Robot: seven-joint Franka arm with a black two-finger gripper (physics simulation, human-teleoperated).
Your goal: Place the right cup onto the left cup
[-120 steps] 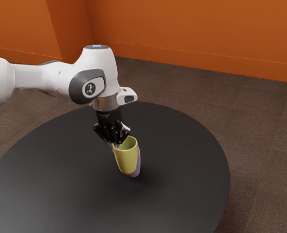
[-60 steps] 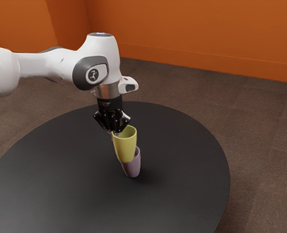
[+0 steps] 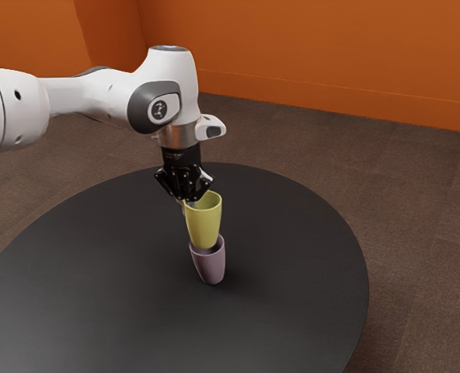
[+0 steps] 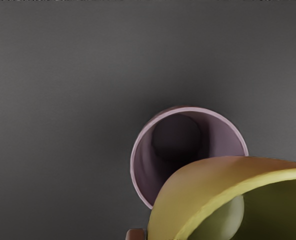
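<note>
From where I'm standing, the yellow cup hangs just below the end effector, off to the exterior view's right of its fingertips, mouth up and roughly upright. The end effector is closed on the cup's wall at the rim, fingers only slightly apart. Under the yellow cup, the pink cup stands open end up on the black counter; I can't tell whether the two cups touch.

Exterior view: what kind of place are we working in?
Probably a plain room indoors, perhaps an office or lounge, though simulated: bright orange walls, a brown carpet-like floor and a round black table.
</note>
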